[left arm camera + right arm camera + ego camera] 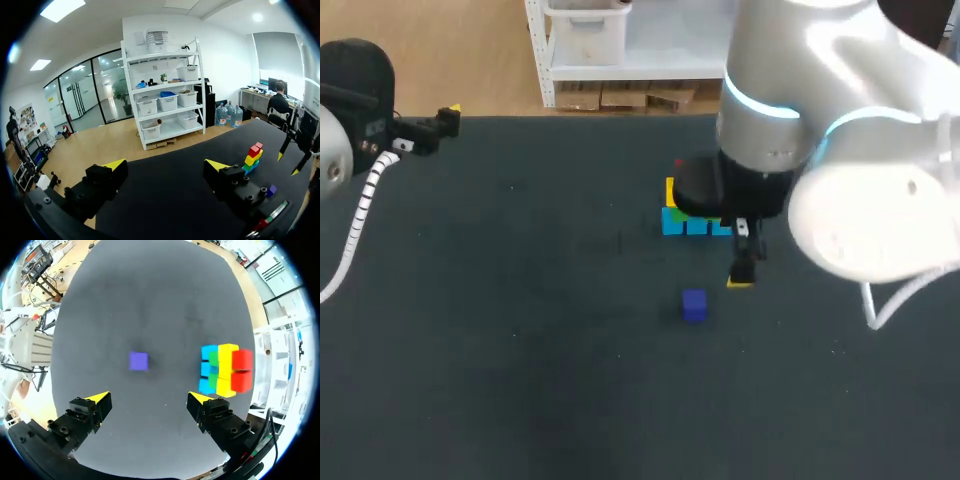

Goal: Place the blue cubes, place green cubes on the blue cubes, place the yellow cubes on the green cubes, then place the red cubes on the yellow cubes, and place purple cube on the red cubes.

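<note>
Gaping wide, right gripper [148, 397] holds nothing (purple cube [138, 360] lies ahead, untouched).

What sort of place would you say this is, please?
Probably a robotics lab bench: a left arm and right arm at a dark table, with a colour-layered cube stack and a loose purple cube.

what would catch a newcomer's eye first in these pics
The bright stack of blue, green, yellow and red cubes stands out on the dark table, ahead of the open right gripper and off to one side. A lone purple cube lies apart from it, straight ahead of that gripper. The left gripper is open and empty, far off at the table's edge.
</note>
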